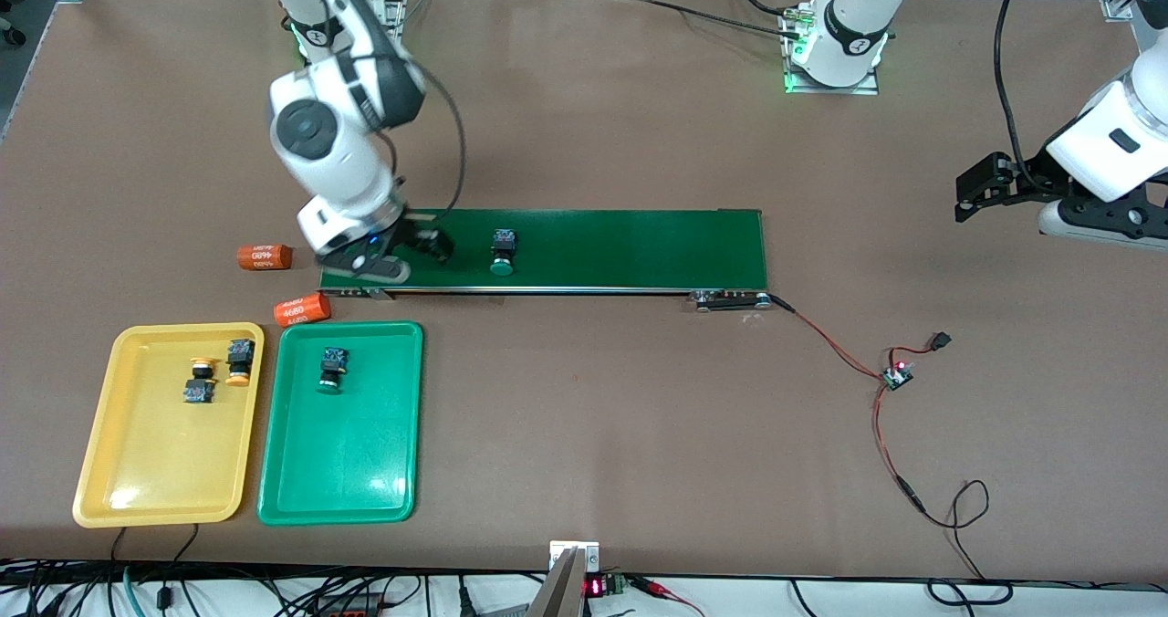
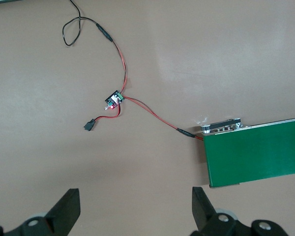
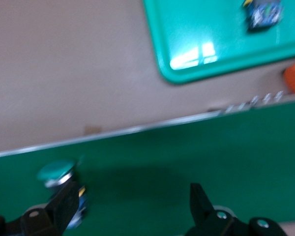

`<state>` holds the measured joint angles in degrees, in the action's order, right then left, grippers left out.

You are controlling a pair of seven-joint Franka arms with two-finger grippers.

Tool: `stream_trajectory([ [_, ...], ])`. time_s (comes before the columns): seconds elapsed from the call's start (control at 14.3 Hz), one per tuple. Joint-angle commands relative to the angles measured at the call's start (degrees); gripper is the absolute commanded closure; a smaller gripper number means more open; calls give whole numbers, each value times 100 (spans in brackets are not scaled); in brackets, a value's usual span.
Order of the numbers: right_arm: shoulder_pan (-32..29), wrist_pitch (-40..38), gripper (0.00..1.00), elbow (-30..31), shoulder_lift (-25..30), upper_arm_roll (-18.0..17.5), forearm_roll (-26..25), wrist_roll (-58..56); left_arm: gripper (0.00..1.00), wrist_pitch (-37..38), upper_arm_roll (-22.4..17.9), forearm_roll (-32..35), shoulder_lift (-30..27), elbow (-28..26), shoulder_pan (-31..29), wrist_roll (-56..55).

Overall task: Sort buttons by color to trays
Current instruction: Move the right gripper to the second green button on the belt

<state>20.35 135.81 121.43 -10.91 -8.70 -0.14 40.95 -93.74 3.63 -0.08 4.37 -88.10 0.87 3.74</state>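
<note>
Lying on the conveyor belt just beside the right hand's spread-apart fingers, one green-capped button.

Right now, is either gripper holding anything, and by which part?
Nothing is held. The right gripper hangs open over the belt beside a green button; the left gripper waits open over bare table.

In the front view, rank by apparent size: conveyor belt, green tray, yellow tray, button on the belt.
1. Conveyor belt, largest.
2. Green tray and yellow tray: look alike, not ranked apart.
3. Green-capped button on the belt, smallest.
</note>
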Motion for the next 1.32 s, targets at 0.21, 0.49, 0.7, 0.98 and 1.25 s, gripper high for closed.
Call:
stream_trajectory([
  [0.21,328,147,0,135,-95,-202,-125,643,0,135,-3,25,38,127,-51,65],
  [0.49,390,227,0,109,-333,-202,-689,117,0,136,-12,25,46,153,-43,65],
  [0.7,382,305,0,56,-438,-202,-689,18,0,127,-3,34,46,162,18,56],
  [0.98,382,726,0,47,-736,-159,-707,9,0,136,-3,25,46,153,19,56],
  [1.25,364,859,25,39,-860,-9,-751,-87,0,127,-3,25,55,153,19,56],
])
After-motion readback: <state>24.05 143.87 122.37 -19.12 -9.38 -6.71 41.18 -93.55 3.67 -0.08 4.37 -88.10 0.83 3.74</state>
